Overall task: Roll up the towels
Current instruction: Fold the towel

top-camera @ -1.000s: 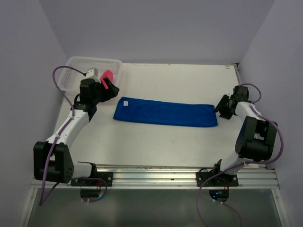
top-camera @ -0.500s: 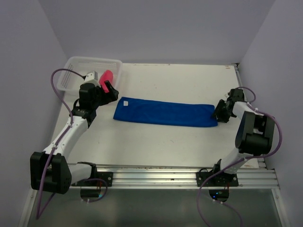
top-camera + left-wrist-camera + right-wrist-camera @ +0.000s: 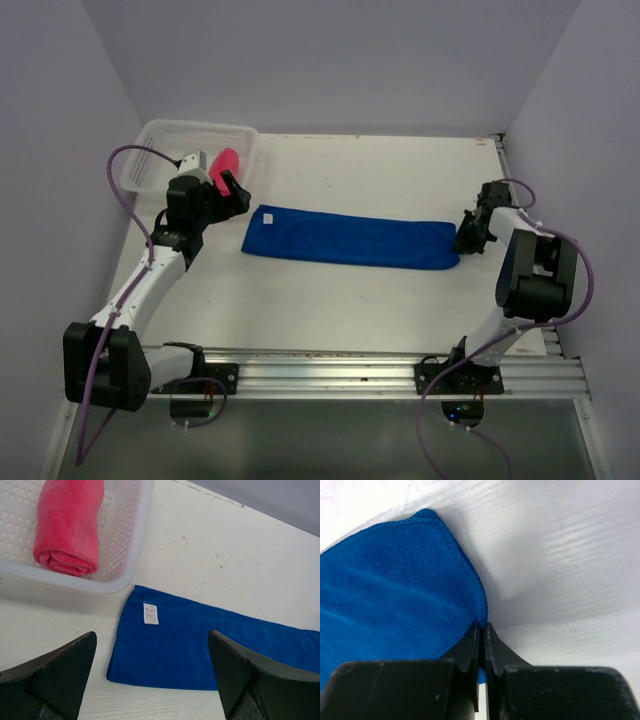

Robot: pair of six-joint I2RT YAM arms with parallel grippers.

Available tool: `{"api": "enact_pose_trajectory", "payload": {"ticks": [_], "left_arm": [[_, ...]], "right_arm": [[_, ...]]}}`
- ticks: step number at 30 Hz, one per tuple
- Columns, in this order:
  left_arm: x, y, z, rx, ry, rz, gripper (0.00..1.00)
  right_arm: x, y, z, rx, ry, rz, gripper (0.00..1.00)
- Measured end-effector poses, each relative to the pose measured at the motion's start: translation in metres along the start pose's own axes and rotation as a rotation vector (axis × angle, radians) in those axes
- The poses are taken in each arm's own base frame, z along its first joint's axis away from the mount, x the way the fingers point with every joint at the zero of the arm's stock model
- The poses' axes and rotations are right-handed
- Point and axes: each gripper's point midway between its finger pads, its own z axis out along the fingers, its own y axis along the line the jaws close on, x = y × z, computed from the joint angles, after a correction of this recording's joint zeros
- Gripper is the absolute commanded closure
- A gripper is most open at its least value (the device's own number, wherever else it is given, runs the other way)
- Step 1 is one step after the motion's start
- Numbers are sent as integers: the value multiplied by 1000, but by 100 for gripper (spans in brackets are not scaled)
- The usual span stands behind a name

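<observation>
The blue towel [image 3: 348, 238] lies flat as a long strip across the table, with a white label [image 3: 151, 614] near its left end. My right gripper [image 3: 466, 238] is shut on the blue towel's right edge [image 3: 481, 605], its fingertips pinching the hem. The pink-red towel [image 3: 67, 527] is rolled and lies in the white mesh basket [image 3: 160, 140] at the back left. My left gripper [image 3: 152, 667] hovers wide open above the blue towel's left end, with nothing between its fingers [image 3: 55, 672].
The basket's near wall [image 3: 120, 575] stands close to the blue towel's left corner. Purple walls close in the table on the left, back and right. The arms' mounting rail [image 3: 330, 365] runs along the near edge.
My right gripper moved in to the blue towel's right edge and shut on it. My left gripper stayed near the basket and opened wider.
</observation>
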Motion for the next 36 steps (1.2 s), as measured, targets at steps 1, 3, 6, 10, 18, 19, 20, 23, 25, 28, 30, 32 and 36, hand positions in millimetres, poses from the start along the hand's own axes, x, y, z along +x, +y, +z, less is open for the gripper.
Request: {"api": "enact_pose_trajectory", "payload": {"ticks": [1,3,6,10,18,19,20,23,25,28,30,32,36], "left_arm": [[0,0,0,1,1,0,4],[1,-2,0,6,3,2,4],[2,-4,0,15,7,2,4],[3,-6,0,24,11,3,4],[7,-14,-1,56,27,8,4],[7,-15,-1,58,28,9,4],[7,-15,-1,60,29,9,4],[8,-16,-1,64,31,10,4],[8,-17,-1,66,31,10,4],[9,-18,-2,71,34,10,4],[9,-18,-2,73,35,10,4],[9,-20,-2,77,36,11,4],[11,-22,-2,84,40,14,4]], "right_arm": [[-1,-3,-2,19,2,-4,100],[-3,-11,-6,72,4,-12,100],[-12,-23,-17,152,-9,-24,100],[-31,-25,-44,198,-76,-35,100],[-60,33,-104,198,-250,-196,100],[-59,49,-108,182,-256,-233,100],[-57,65,-112,167,-257,-269,100],[-50,109,-120,125,-263,-363,100],[-45,140,-124,91,-266,-414,100],[-32,184,-125,53,-253,-483,100],[-23,215,-123,27,-242,-524,100],[-13,245,-119,1,-230,-560,100],[14,313,-102,-67,-204,-631,100]]}}
